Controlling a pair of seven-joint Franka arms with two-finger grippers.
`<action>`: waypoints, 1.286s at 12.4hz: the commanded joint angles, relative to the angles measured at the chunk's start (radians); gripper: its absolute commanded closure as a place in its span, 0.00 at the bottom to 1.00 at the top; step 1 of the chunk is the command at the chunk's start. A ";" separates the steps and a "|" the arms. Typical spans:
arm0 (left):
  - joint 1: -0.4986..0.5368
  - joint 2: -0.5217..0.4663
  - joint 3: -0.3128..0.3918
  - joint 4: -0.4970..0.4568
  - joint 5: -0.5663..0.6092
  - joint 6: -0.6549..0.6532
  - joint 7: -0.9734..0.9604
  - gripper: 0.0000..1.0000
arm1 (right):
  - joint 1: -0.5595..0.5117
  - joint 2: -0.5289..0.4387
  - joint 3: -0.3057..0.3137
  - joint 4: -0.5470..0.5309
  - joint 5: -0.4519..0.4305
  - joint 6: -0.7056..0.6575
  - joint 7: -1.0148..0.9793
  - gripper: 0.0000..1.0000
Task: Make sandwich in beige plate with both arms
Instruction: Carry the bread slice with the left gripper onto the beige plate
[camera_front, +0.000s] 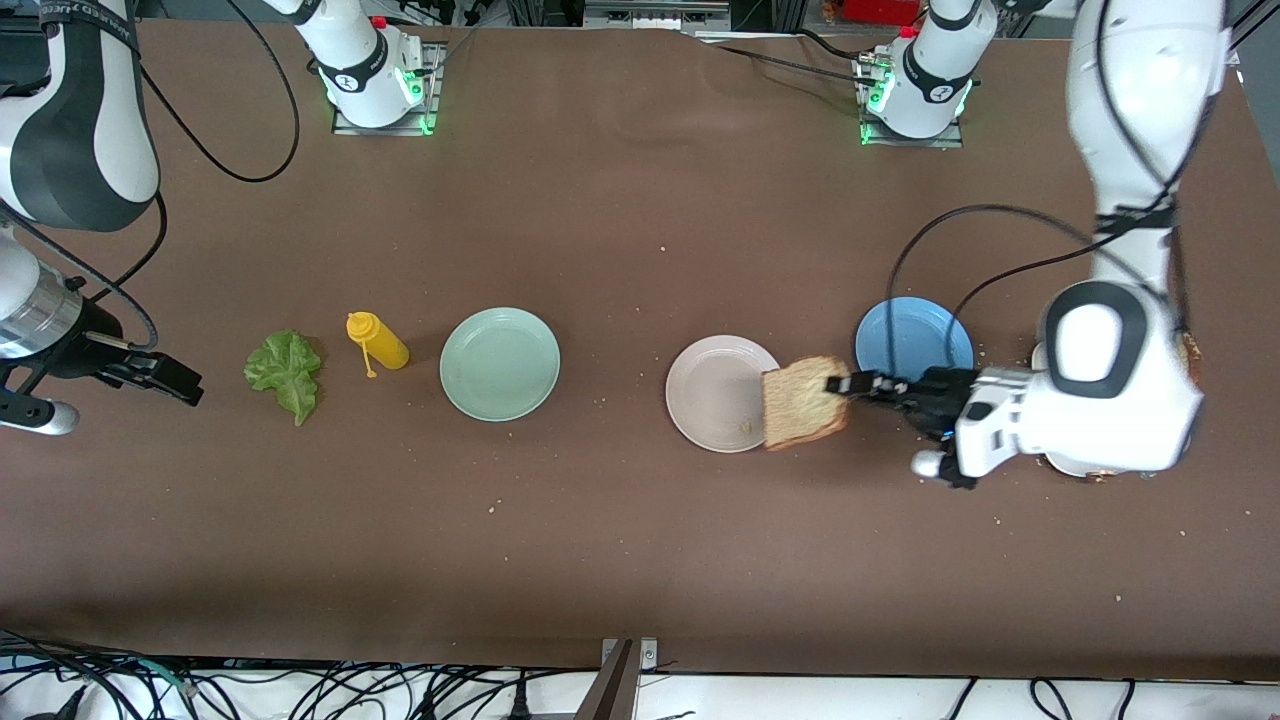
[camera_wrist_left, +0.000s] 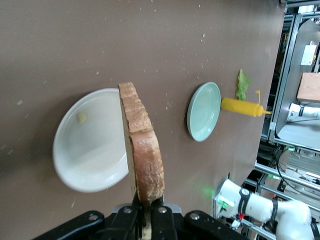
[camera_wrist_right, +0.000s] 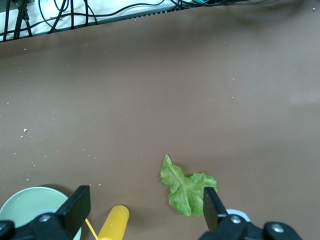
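Brown bench is stretching beneath us as we are carrying a bread slice (camera_front: 803, 401), left gripper (camera_front: 846, 384) fingers clamped on its edge, over the beige plate (camera_front: 712, 393) rim. Next we are lowering it flat inside. Our right gripper (camera_front: 165, 375) is waiting, fingers apart, over bench near the lettuce leaf (camera_front: 286, 372); the mustard bottle (camera_front: 377, 341) and mint green plate (camera_front: 499, 362) are lying between.

The table (camera_front: 620, 540) has a matt brown top, finely textured and sprinkled with pale crumbs. The beige plate (camera_front: 705, 390), the green plate (camera_front: 500, 363) and the blue plate (camera_front: 915, 335) look smooth with a soft sheen. The bread slice (camera_wrist_left: 145, 155) is porous and rough-crusted. The yellow bottle (camera_front: 378, 342) looks like smooth plastic. The lettuce leaf (camera_wrist_right: 186, 187) is ruffled and veined.
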 joint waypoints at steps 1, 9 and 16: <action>-0.058 0.062 0.015 0.027 -0.131 0.075 0.018 1.00 | -0.001 -0.002 0.004 0.003 -0.003 -0.021 0.013 0.00; -0.092 0.113 0.015 -0.004 -0.182 0.066 0.027 1.00 | 0.003 0.004 0.008 0.000 0.023 -0.036 0.002 0.00; -0.109 0.120 0.015 -0.059 -0.170 0.052 0.027 0.15 | 0.006 -0.022 0.011 -0.002 0.144 -0.153 -0.030 0.00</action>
